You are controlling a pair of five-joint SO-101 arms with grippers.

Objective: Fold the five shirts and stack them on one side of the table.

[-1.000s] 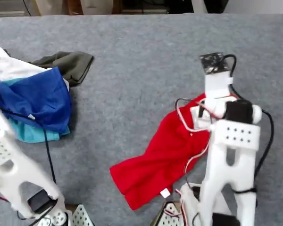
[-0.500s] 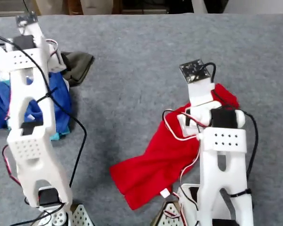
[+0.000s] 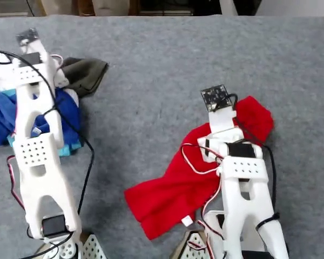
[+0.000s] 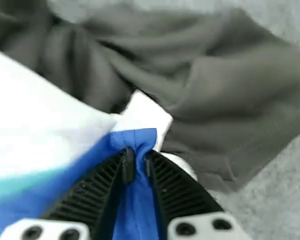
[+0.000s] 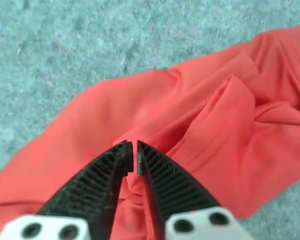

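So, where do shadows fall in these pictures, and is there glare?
High view: even light, no glare on the table. Left wrist view: dark folds in the olive shirt. Right wrist view: soft shadows in creases of the red shirt.

White arms (image 3: pixel 40 178), perforated panels (image 3: pixel 35 152), black motors (image 3: pixel 243 149), black and red-white cables (image 3: pixel 90 159); ribbed black hand fingers (image 5: pixel 97 180).

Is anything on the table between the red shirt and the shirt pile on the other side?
Nothing visible: bare grey felt table lies between the crumpled red shirt and the heaped shirts. There the left arm stands over the blue shirt, its black cable looping alongside.
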